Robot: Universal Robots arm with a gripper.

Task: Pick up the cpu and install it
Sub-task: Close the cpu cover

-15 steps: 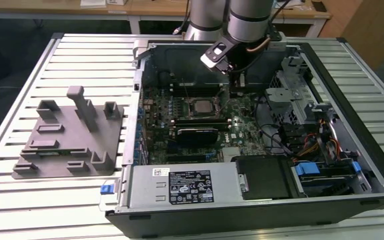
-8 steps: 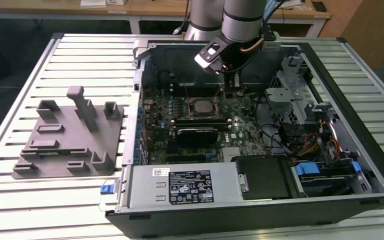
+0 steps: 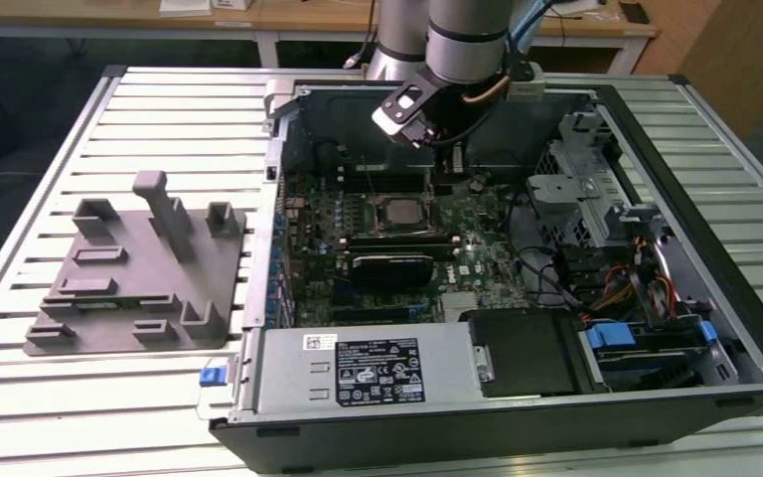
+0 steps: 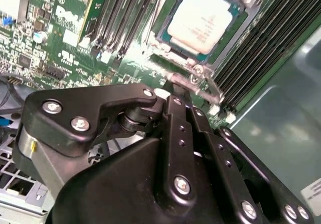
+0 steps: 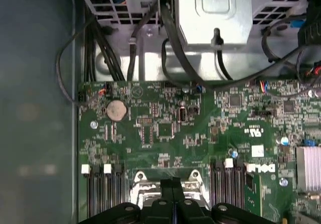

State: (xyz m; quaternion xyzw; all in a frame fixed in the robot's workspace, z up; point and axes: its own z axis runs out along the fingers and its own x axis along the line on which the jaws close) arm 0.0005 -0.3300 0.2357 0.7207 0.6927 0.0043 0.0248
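The cpu (image 4: 208, 19), a flat square chip with a pale silver top, lies in the motherboard socket (image 4: 235, 30) inside the open computer case; the exterior view shows the cpu (image 3: 399, 211) mid-board. My gripper (image 3: 451, 179) hangs just beyond the socket's far edge, on the exterior view's right of the cpu. In both wrist views its black fingers are pressed together with nothing between them: gripper (image 4: 175, 91), gripper (image 5: 173, 184). The tips sit over the socket's metal frame (image 5: 140, 181), apart from the cpu.
A grey plastic fixture block (image 3: 136, 268) stands on the slatted table at the exterior view's left of the case. Memory slots (image 4: 118, 18) flank the socket. Cables (image 5: 175, 48), a drive cage (image 3: 594, 189) and a power supply (image 3: 362, 368) crowd the case.
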